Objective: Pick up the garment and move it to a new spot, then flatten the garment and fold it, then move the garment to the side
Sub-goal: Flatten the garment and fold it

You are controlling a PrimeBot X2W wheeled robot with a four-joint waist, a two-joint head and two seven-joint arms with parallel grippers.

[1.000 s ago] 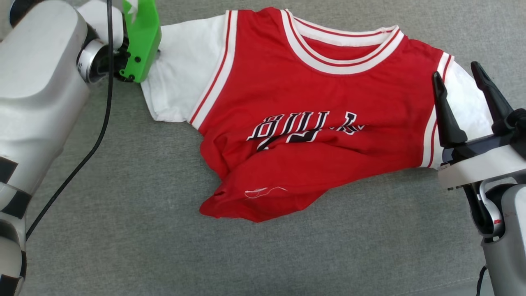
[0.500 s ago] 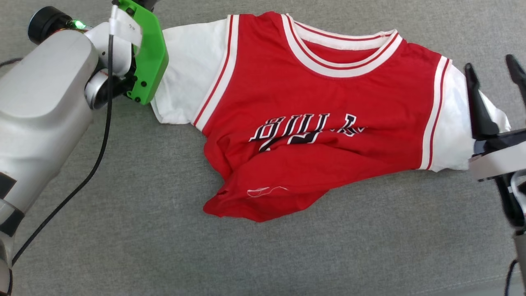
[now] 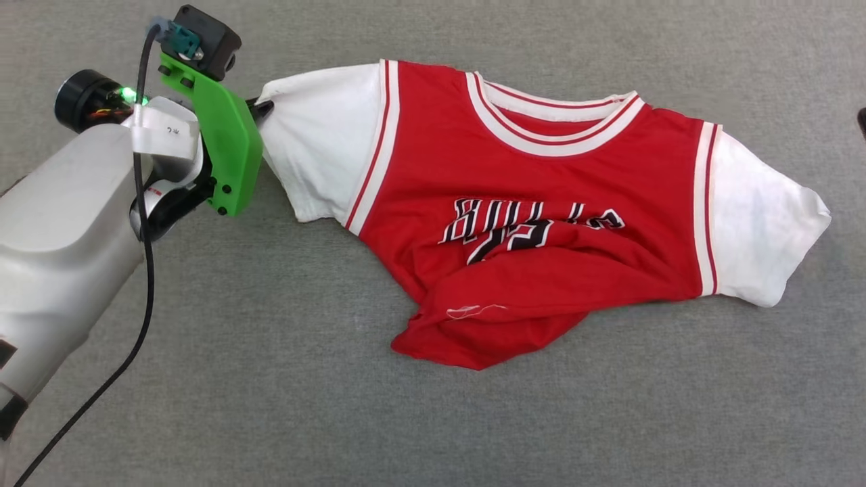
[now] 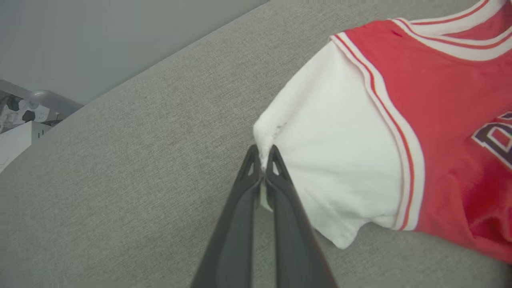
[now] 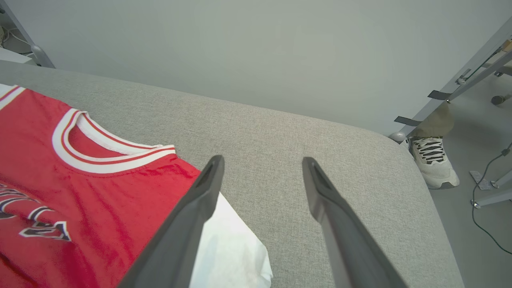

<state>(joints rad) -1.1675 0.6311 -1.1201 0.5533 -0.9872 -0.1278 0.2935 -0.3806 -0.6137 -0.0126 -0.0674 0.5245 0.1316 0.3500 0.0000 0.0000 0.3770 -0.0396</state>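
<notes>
Red jersey, white sleeves: the garment (image 3: pixel 528 203) lies front-up on the grey fabric surface (image 3: pixel 270 406), spread from the middle out toward the right edge, collar pointing at the far edge. The hem is bunched up and flopped over on the near side, so the bottom of the black lettering is hidden.

The left gripper (image 4: pixel 263 154) is clamped on the far corner of the sleeve nearest the left edge, with a bit of white cloth squeezed between its two dark fingers. A green bracket (image 3: pixel 220 149) sits on that wrist.

The right gripper (image 5: pixel 263 164) has its jaws spread wide and nothing in them. It hangs beyond the end of the other white sleeve, close to the surface's far right corner. A person's sneaker (image 5: pixel 434 162) stands on the floor past that corner.
</notes>
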